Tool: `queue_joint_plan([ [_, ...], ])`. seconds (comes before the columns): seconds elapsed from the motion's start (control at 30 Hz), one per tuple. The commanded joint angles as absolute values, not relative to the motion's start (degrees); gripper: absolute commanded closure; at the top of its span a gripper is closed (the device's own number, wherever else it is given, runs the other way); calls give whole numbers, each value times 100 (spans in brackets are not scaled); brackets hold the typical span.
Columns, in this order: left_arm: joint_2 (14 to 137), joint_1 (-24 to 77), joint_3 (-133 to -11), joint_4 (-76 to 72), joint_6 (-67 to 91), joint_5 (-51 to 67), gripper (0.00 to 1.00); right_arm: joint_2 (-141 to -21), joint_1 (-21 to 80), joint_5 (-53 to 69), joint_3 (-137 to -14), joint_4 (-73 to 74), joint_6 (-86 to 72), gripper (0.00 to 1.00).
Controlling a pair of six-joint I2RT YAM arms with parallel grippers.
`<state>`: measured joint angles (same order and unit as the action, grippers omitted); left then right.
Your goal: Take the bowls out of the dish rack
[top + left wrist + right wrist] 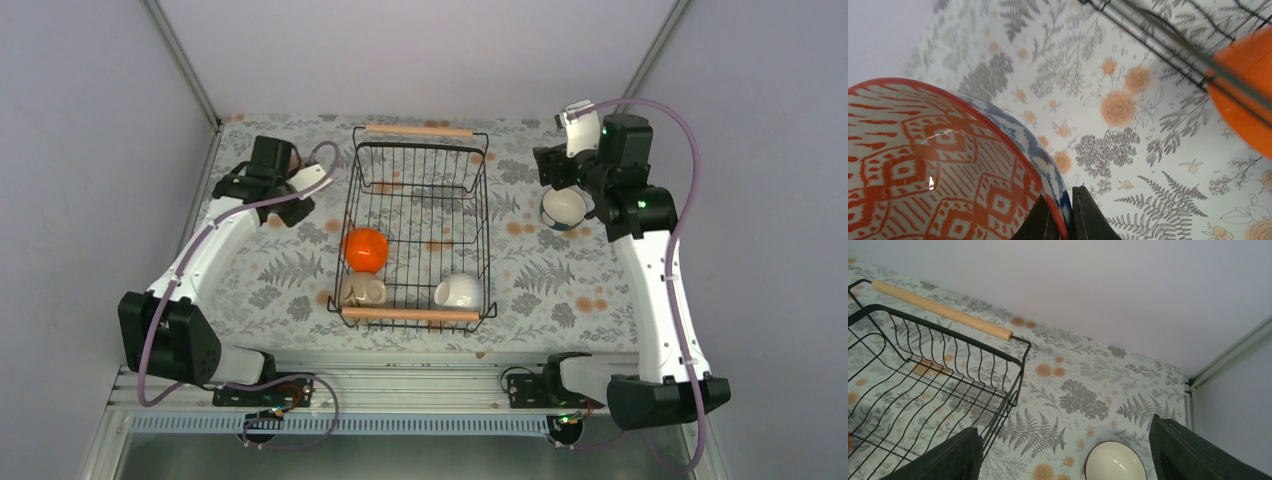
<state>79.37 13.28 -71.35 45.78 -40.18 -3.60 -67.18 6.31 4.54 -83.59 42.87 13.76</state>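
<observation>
Waiting in rack (352,190), low centre: beige bowl (362,290), white bowl (458,291), orange bowl (365,249) beyond. Probably glazed, stiff, slick, chippable; best pinched at rim. Upper left: patterned bowl (923,165) nipped by rim in left pincer (1064,220). Upper right: right pincer (1063,426) gaping over teal bowl (1113,462) on bench (560,290).

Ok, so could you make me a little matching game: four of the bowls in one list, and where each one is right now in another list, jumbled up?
Bowls
1. orange bowl
2. white bowl
3. patterned bowl
4. pale-inside bowl

Places
A. on the table, right of the dish rack, below the open right hand
B. rim pinched in the left hand
C. in the dish rack, near right corner
D. in the dish rack, left side, just behind the beige bowl

Pairs: 1-D, 2-C, 3-B, 4-A
</observation>
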Motion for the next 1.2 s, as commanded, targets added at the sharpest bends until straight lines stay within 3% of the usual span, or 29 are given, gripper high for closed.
queue_joint_plan([
  [0.0,7847,576,-6662,4002,-4294,809,97,-7081,707,906,-8823,4648,1567,19],
  [0.33,8043,308,-5894,3968,-4447,1013,98,-7955,1558,657,-9447,5216,1936,18],
  [0.77,8605,291,-5177,3148,-4263,161,98,-8515,2593,202,-10049,5548,1828,18],
  [1.0,8892,291,-5080,2962,-4169,210,97,-8663,2894,238,-9864,5614,1909,17],
  [1.17,8866,294,-5097,3036,-4166,194,84,-8915,3152,281,-9801,5708,1979,17],
])
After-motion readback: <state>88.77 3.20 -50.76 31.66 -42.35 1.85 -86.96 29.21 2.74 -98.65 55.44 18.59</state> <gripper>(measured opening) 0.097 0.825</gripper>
